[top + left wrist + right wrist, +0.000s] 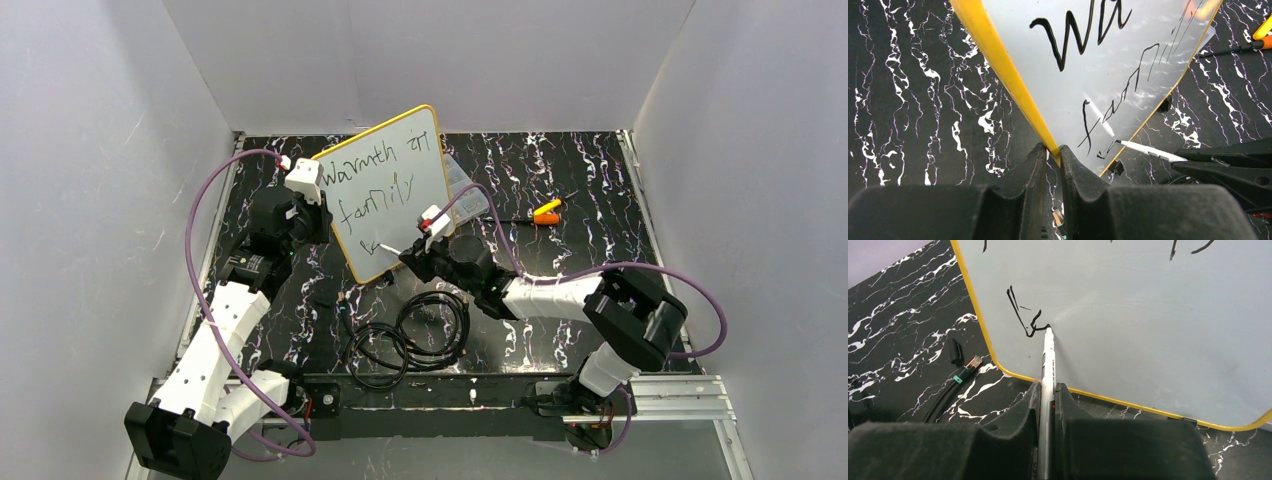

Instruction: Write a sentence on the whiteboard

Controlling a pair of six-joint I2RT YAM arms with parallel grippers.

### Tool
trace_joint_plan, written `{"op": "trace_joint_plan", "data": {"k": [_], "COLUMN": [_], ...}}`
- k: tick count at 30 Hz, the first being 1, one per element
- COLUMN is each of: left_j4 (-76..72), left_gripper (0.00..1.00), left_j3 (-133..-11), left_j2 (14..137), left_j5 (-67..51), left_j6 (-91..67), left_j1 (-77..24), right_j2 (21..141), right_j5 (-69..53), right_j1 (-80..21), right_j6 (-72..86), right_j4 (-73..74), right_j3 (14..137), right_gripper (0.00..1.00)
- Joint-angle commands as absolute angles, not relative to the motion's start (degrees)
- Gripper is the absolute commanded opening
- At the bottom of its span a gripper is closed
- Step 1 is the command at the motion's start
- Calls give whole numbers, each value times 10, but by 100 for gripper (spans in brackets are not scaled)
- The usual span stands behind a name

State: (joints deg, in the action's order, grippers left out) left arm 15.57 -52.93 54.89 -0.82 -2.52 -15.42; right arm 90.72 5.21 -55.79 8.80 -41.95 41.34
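Clamping the whiteboard (385, 190) by its yellow frame is the left gripper (1054, 152); the right gripper (1048, 390), clenched on a marker (1049, 347), touches line 3 of the sentence (345, 168).

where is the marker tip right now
In the right wrist view the marker, clamped in the right gripper, touches the whiteboard near its lower left corner.

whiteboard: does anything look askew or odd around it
The whiteboard sits skewed to the table edges, its yellow frame pinched by the left claw, so the sentence slants. Loose black cables lie coiled on the near side of it.
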Motion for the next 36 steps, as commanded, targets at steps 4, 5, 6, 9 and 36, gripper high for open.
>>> {"op": "trace_joint_plan", "data": {"k": [4,5,6,9,36], "left_j4": [145,145,145,144,142], "left_gripper": [15,15,15,15,15], "left_j3": [-523,-523,-523,-523,-522], "left_j2": [536,536,535,535,534], "left_j5": [-21,-21,-21,-21,-20], "left_j6": [-23,-23,-23,-24,-22], "left_j1": [-153,-154,-154,-153,-154], "right_j2": [882,882,884,888,901], "right_j5": [65,62,57,45,73], "right_j1": [-552,-551,-552,-552,-554], "right_j6": [70,71,71,71,68], "right_j4": [-439,-438,-437,-437,-443], "right_j3": [441,444,447,452,437], "right_gripper": [1,1,1,1,1]}}
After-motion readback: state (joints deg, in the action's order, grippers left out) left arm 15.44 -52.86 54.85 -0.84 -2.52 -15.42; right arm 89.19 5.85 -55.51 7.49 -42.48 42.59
